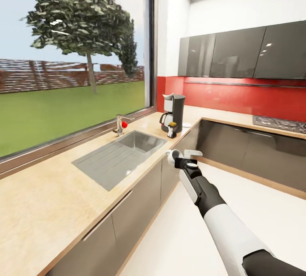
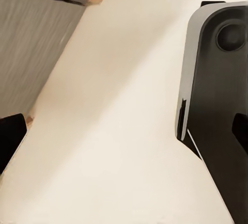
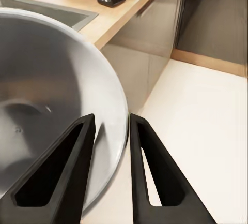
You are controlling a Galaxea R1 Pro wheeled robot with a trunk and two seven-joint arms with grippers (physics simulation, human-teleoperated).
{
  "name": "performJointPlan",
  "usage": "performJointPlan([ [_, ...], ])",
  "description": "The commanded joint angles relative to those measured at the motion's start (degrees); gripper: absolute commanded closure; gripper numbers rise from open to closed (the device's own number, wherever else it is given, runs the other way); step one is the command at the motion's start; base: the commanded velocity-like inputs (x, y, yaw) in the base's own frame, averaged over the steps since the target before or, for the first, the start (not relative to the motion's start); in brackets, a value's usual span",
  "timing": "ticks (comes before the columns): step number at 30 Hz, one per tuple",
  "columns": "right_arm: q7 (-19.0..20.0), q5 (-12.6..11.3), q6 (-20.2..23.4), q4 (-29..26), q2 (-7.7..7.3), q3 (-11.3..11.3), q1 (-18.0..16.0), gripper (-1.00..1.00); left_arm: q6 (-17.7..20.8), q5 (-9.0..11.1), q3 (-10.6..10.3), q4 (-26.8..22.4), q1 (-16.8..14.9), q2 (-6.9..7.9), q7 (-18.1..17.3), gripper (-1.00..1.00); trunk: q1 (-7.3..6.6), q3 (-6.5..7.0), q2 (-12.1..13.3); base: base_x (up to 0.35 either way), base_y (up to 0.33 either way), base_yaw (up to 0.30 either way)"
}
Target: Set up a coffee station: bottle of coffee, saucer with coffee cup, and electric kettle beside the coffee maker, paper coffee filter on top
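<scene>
Item 1, right gripper (image 1: pixel 183 157): at the end of the right arm, which reached forward and nearly straight from the lower right of the head view. In the right wrist view its 2 fingers (image 3: pixel 67 172) stood narrow, closed over the rim of a white cup (image 3: pixel 51 74). The cup was deep and round, so probably the coffee cup, though that was a judgement. In the head view the cup (image 1: pixel 173 156) hung over the floor, just off the counter edge near the sink (image 1: pixel 91 167).

Item 2, left gripper (image 2: pixel 124 136): fingers spread wide with nothing between them, pointing down at pale floor beside a cabinet front.

Item 3, coffee maker (image 1: pixel 174 112): upright on the countertop (image 1: pixel 51 208) in the corner beyond the sink, ahead and a little to the left of the held cup. The right arm was plainly the nearer. A small dark labelled container (image 1: pixel 171 130), likely the bottle of coffee, stood touching or just before its base. A flat white object (image 1: pixel 187 125) lay just beside it, too small to identify.

Item 4, coming move, as judged: carry the cup forward and leftward over the counter edge, then level it beside the coffee maker.
</scene>
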Motion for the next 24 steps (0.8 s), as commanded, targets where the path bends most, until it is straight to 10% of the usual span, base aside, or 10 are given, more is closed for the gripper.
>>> performJointPlan([
  [1, -0.35, -0.56, 0.11, -0.03, -0.02, 0.20, -0.04, 1.00, -0.18, -0.50, 0.46, 0.02, 0.01, -0.03, 0.13, -1.00, 0.02, -0.02, -0.04, 0.000, 0.000, -0.300],
  [24, -0.35, -0.56, 0.13, -0.03, 0.03, 0.20, -0.04, 1.00, -0.15, -0.51, 0.35, 0.02, 0.01, -0.43, 0.13, -1.00, 0.02, -0.02, -0.04, 0.188, -0.186, -0.300],
])
